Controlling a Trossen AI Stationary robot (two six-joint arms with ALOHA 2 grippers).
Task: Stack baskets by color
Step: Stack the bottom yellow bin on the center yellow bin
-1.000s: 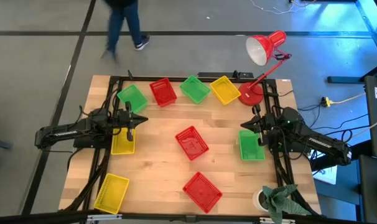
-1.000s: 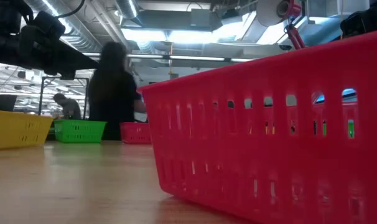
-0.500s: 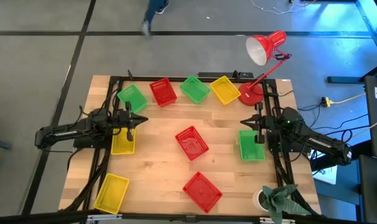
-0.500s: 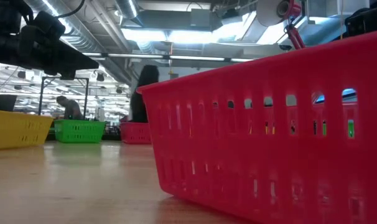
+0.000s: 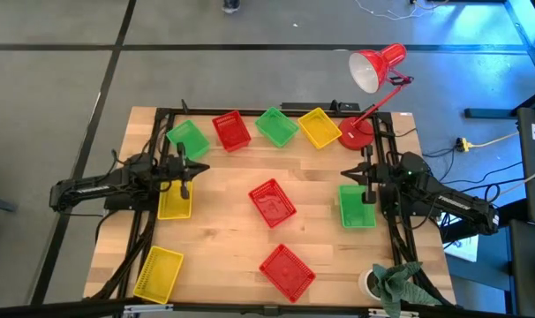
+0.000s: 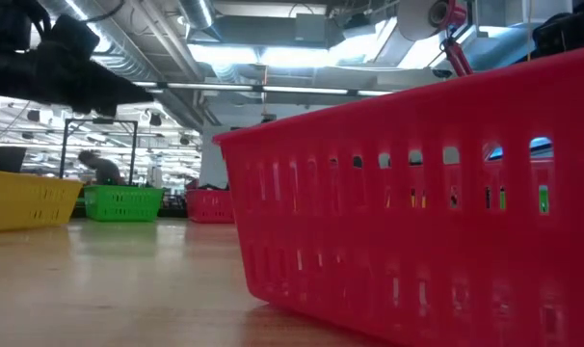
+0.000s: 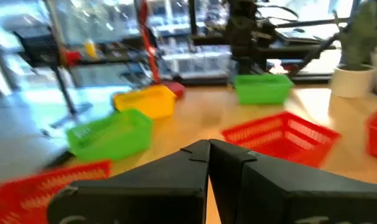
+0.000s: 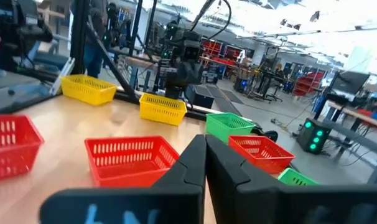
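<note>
The worktop (image 5: 223, 230) carries nine baskets, none stacked. Along the far edge, in a row from the left: a green basket (image 5: 187, 138), a red basket (image 5: 231, 131), a second green basket (image 5: 275, 126) and a yellow basket (image 5: 319, 127), the last lying just beside the round base of a red desk lamp (image 5: 371, 88). A red basket (image 5: 273, 201) lies at the centre, and another red basket (image 5: 287, 268) lies near the front edge. A yellow basket (image 5: 158, 273) occupies the front left corner. The left pincer (image 5: 184, 179) is clenched, fingers pressed together and grasping nothing, above the far end of a yellow basket (image 5: 174, 203) at the left side. The right pincer (image 5: 367, 183) is likewise clenched and empty, above the far end of a green basket (image 5: 356, 207) at the right side. A white pot holding a green plant (image 5: 394, 284) stands at the front right corner.
</note>
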